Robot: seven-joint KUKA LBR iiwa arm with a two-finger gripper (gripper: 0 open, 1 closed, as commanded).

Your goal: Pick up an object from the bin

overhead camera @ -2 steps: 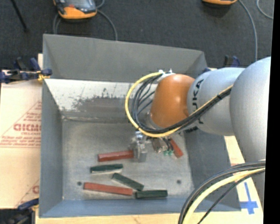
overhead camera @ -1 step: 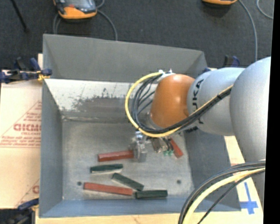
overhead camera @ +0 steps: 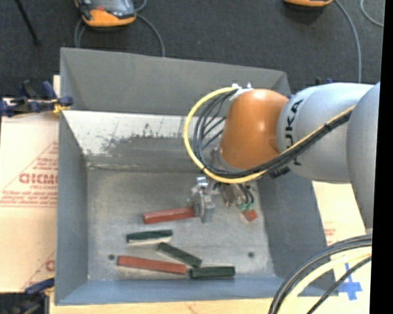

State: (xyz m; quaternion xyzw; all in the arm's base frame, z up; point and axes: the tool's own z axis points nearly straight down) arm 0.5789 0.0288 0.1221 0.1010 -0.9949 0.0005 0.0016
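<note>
My gripper (overhead camera: 204,206) hangs low in the middle of the bin, under the orange wrist cover. Its metal fingers stand at the right end of a short red-brown stick (overhead camera: 168,216) that lies flat on the bin floor, pointing left. Whether the fingertips touch or enclose that end I cannot tell. A small orange-red piece (overhead camera: 249,215) lies just right of the gripper. A dark green stick (overhead camera: 149,236) lies a little below the red-brown one.
Near the front wall lie a long red stick (overhead camera: 151,265), a slanted dark green stick (overhead camera: 179,254) and another dark green stick (overhead camera: 211,273). The arm with its cables covers the bin's right rear part.
</note>
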